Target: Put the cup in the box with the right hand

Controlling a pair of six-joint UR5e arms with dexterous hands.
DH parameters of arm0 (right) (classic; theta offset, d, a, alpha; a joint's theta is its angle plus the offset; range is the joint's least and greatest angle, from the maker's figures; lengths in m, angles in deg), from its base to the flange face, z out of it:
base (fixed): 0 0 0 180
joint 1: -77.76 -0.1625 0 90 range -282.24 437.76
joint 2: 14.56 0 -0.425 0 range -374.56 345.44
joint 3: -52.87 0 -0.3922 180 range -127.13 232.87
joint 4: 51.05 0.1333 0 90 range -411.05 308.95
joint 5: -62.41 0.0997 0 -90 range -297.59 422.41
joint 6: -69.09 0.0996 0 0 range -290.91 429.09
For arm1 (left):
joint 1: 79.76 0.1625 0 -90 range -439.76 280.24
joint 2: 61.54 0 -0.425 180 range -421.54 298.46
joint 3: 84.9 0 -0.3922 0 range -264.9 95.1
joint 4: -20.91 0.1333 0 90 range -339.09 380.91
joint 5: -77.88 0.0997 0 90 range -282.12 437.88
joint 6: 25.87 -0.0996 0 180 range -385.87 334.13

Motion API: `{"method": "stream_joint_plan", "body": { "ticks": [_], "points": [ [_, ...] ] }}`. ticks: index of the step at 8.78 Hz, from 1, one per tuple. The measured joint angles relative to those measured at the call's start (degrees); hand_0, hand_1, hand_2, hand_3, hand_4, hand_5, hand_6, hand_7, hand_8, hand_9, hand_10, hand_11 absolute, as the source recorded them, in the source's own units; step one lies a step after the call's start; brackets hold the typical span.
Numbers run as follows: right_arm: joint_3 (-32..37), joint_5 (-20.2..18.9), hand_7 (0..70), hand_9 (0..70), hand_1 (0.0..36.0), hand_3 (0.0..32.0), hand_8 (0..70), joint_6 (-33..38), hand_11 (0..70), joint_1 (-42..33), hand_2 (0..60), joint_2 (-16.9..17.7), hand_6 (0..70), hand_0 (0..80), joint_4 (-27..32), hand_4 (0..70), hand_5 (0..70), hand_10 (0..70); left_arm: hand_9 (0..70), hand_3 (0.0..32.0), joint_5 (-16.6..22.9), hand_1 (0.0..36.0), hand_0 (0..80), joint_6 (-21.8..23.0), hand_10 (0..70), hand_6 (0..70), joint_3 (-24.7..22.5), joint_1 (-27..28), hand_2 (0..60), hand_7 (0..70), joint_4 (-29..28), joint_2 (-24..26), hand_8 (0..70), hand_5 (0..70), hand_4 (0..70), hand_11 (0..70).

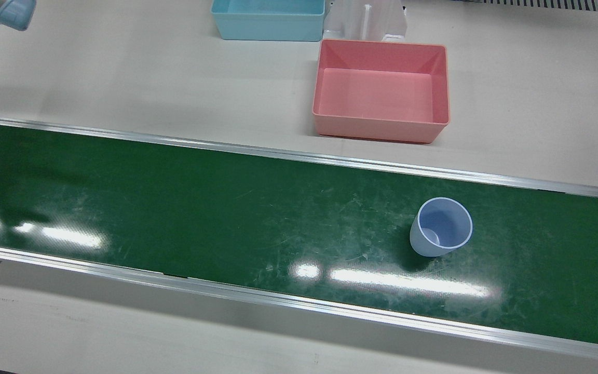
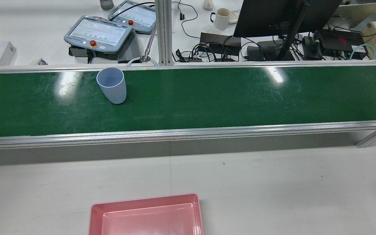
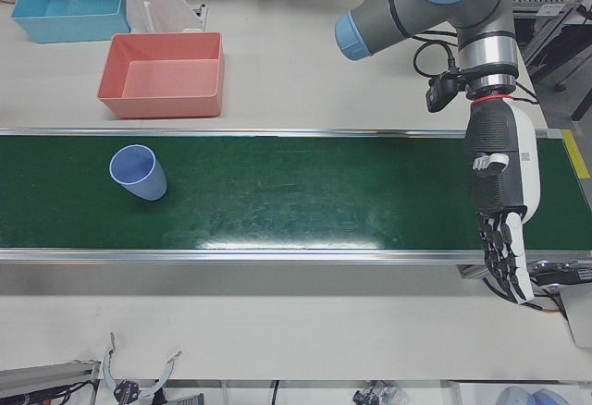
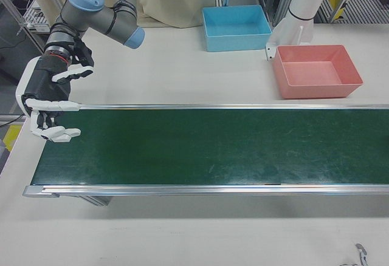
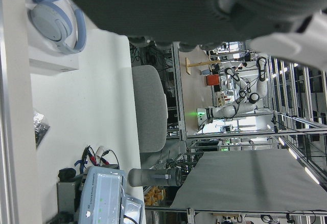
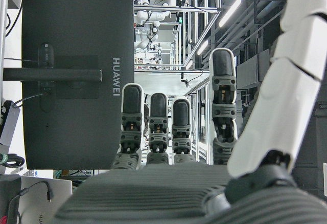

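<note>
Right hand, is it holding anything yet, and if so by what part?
Nothing. The right hand is open at the belt's end; the cup stands alone on the belt.

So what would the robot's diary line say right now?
cup: upright on belt | box: empty | right hand: open, far end | left hand: open

The cup [image 3: 138, 172] is standing upright on the belt [image 3: 305, 192], well apart from both hands. The right hand [image 4: 50, 105] is hanging over one belt end, the left hand [image 3: 499, 206] over the other. The box [image 3: 165, 74] is sitting on the table [image 3: 305, 63] beyond the belt, near the cup, beside a second box [image 3: 67, 3].
</note>
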Motion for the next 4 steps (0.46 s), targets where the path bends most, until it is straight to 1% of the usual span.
{"method": "stream_joint_plan", "body": {
  "ticks": [4],
  "points": [
    [0.09, 0.05, 50.1, 33.3, 13.6, 0.0, 21.7, 0.0, 38.8, -0.03, 5.5, -0.01, 14.0, 51.8, 0.0, 59.8, 6.7, 26.6, 0.0, 0.0, 0.0, 0.0, 0.0, 0.0, 0.0, 0.0, 0.0, 0.0, 0.0, 0.0, 0.0, 0.0, 0.0, 0.0, 0.0, 0.0]
  ]
}}
